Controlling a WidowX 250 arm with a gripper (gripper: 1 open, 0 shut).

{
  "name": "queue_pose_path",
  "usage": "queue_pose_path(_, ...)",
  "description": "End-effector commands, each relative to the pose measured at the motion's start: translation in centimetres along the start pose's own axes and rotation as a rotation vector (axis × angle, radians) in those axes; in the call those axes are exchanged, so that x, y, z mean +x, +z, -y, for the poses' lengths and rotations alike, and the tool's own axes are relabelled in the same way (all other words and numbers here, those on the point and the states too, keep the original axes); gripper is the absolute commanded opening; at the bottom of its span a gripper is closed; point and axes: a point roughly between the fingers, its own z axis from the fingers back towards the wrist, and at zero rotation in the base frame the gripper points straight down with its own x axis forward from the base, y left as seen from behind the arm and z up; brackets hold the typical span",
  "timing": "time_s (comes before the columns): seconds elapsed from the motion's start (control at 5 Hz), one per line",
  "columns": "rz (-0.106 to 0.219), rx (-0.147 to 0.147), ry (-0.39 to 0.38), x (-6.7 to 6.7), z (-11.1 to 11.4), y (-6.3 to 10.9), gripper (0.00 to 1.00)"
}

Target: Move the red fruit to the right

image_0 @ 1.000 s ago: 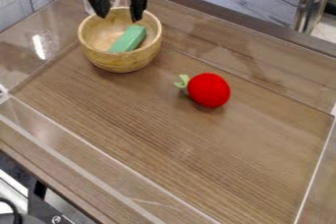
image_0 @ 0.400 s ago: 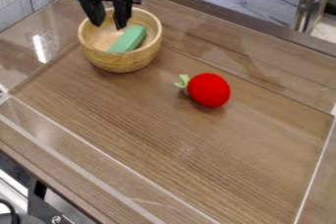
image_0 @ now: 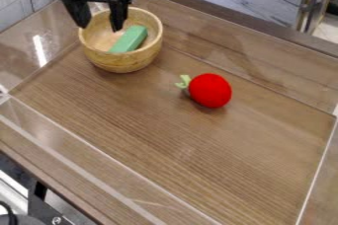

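The red fruit (image_0: 209,90) lay free on the table (image_0: 172,160), right of the wooden bowl (image_0: 121,41) and well apart from it. The tool (image_0: 98,14) hung at the bowl's far-left rim, jaws spread and empty. A green piece (image_0: 128,39) rested inside the bowl. The arm above was cut off.

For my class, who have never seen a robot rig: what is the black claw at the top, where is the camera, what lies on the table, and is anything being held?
One camera looks down at a wooden table from the front. The black claw is the robot arm's gripper, its two fingers open and holding nothing. It hangs at the left edge of a wooden bowl containing a flat green piece. The red fruit, with a small green stem, lies alone on the table to the bowl's right, untouched.
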Motion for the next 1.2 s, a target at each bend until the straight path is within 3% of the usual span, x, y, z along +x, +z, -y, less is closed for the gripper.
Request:
queue_pose_path(0.0, 0.082, -0.003, -0.048, 2.3, -0.2, 3.2, 1.0)
queue_pose_path(0.2, 0.066, -0.017, -0.109, 3.5, 0.0, 3.3, 1.0)
queue_pose_path(0.6, 0.042, -0.011, -0.079, 3.0, -0.3, 0.5, 1.0)
queue_pose_path(0.8, 0.056, -0.015, -0.08, 3.1, -1.2, 0.6, 1.0)
queue_pose_path(1.0, 0.068, -0.021, -0.11, 3.6, -0.4, 0.0, 1.0)
